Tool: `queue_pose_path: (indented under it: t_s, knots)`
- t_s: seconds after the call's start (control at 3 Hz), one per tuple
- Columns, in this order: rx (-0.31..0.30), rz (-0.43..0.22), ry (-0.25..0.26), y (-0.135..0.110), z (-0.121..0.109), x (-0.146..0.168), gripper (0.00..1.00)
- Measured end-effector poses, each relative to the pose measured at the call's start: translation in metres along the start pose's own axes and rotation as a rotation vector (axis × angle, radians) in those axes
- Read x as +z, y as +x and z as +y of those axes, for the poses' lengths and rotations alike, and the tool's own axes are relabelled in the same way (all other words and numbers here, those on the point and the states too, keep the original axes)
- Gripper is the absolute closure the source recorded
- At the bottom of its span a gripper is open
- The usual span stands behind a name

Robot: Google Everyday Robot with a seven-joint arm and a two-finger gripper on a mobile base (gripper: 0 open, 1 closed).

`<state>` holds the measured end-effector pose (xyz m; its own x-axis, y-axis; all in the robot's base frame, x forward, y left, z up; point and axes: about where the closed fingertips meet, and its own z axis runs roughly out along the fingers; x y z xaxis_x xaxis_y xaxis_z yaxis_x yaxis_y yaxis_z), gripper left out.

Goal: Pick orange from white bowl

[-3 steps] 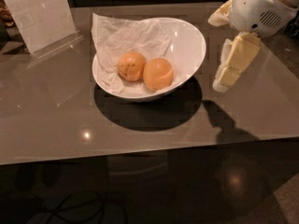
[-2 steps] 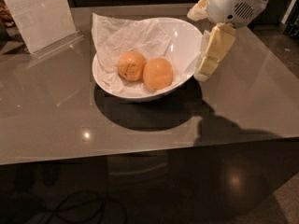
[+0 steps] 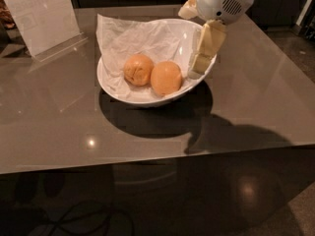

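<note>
Sitting in white bowl (image 3: 147, 101): orange (image 3: 166, 77), darker fruit (image 3: 138, 69); gripper (image 3: 197, 69) over bowl rim.

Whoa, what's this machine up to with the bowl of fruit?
A robot arm is after the smooth orange in the white bowl. Its gripper hangs over the bowl's right edge, close beside that orange but not touching it. A rougher orange sits next to it on the crumpled paper.

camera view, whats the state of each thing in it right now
orange: lying in the white bowl, not gripped
second orange: in the bowl, beside the first
white bowl: upright on the table, lined with paper
gripper: at the bowl's rim beside the orange, not touching it
</note>
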<state>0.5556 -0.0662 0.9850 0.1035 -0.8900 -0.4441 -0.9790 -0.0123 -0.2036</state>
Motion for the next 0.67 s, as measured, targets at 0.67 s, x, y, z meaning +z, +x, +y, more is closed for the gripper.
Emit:
queue_pose_path:
  t_s: [0.67]
  knots:
    - [0.034,-0.087,-0.003,0.008,-0.021,0.026,0.0]
